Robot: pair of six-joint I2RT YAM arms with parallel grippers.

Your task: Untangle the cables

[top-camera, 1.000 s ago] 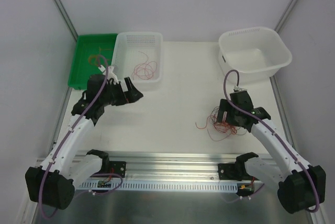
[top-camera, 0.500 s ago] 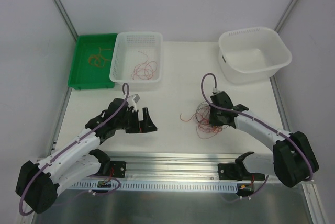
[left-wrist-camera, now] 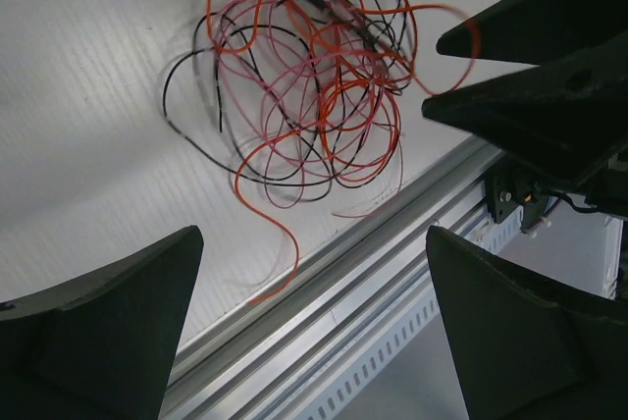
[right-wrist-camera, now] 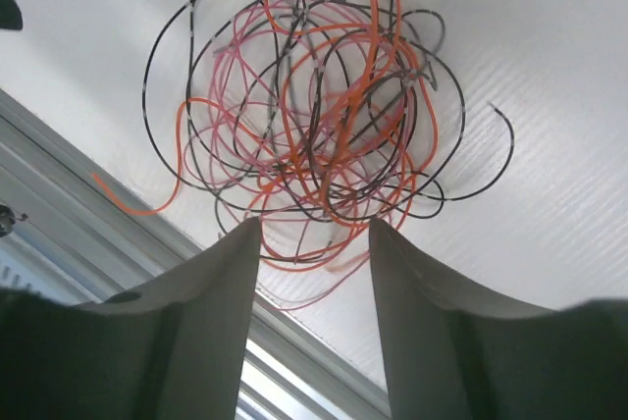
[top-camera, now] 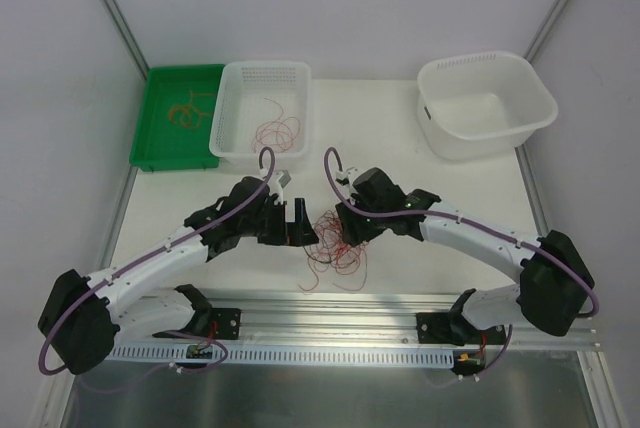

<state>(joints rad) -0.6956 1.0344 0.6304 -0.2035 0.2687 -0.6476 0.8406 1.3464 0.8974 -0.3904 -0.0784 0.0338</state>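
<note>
Cables [top-camera: 335, 245] heaped near the table's [top-camera: 370, 158] front edge, just short of the rail [top-camera: 330, 305], left gripper [top-camera: 297, 223] spread wide beside them, right gripper [top-camera: 341, 220] narrowly parted, gripping nothing.

Green tray [top-camera: 160, 145] beside white basket [top-camera: 265, 74]; white tub [top-camera: 470, 143] far right.

No lettering, label or number can be read anywhere — not on the green tray [top-camera: 158, 146] at ten o'clock, the white basket [top-camera: 229, 113] beside it, the tub [top-camera: 500, 138] at one o'clock — nor the rail [top-camera: 330, 313] at six.
</note>
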